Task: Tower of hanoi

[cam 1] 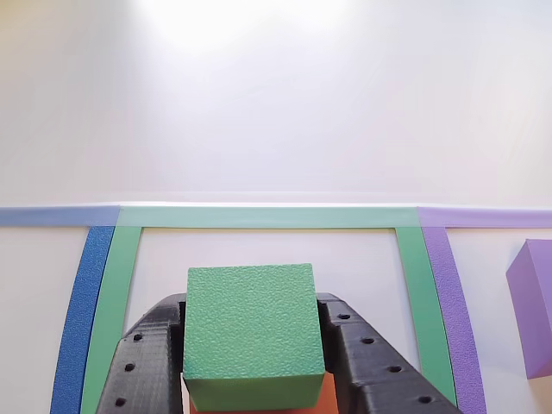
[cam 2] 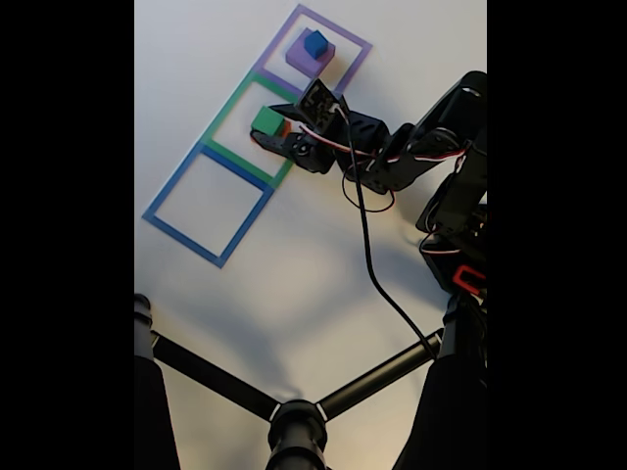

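Observation:
The green block (cam 1: 250, 332) sits between the two black fingers of my gripper (cam 1: 250, 302), which press on its left and right sides. A sliver of the orange block (cam 1: 331, 397) shows right beneath it. In the fixed view the green block (cam 2: 265, 120) rests on the orange block (cam 2: 285, 128) inside the green tape square (cam 2: 223, 116), with my gripper (cam 2: 279, 122) around it. The purple block (cam 2: 307, 63) stands in the purple tape square with the small blue cube (cam 2: 314, 43) on top. The purple block's edge (cam 1: 535, 302) shows at the right.
Three tape squares lie in a row: purple (cam 2: 353, 44), green, and a blue one (cam 2: 162, 217) with nothing inside. A black cable (cam 2: 367, 245) trails from the arm. Black tripod legs (cam 2: 220, 382) cross the lower part of the fixed view. The white table (cam 1: 276, 103) stretches beyond the tape.

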`<state>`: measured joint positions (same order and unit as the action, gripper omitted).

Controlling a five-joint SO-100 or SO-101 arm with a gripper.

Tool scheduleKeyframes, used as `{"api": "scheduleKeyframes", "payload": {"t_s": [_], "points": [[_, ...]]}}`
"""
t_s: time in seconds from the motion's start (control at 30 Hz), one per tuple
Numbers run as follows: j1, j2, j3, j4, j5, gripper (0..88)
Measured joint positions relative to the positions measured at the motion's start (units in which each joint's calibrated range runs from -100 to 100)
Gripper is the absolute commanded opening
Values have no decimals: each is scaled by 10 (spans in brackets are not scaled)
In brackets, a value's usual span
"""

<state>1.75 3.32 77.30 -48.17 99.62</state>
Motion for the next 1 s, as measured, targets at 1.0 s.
{"api": "scheduleKeyframes", "payload": {"t_s": [1.0], "points": [[-3, -153, -38, 140, 4, 101]]}}
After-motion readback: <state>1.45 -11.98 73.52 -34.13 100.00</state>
